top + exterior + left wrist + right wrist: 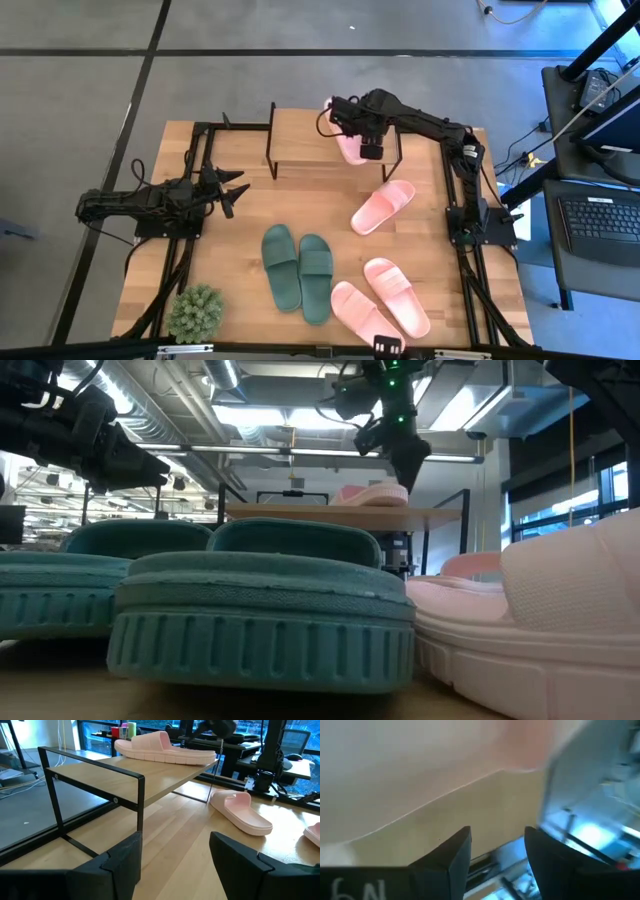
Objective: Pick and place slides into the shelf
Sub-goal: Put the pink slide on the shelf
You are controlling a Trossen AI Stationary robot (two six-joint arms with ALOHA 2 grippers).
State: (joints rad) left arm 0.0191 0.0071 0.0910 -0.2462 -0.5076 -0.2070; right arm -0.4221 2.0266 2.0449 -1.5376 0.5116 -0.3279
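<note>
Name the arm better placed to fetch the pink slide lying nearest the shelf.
Probably right: the right gripper hangs open at the shelf, close to that pink slide. The left gripper waits across the table.

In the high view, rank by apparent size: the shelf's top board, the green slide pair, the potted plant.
1. Shelf top board
2. Green slide pair, close behind the board, so unsure
3. Potted plant, clearly smallest

My work surface is a wooden table. On its far side stands the shelf, with 1 pink slide lying on the right end of its top board. Directly on the table lie 2 green slides side by side at centre, 1 pink slide right of centre, 2 pink slides at near right, and a small green plant at near left.
</note>
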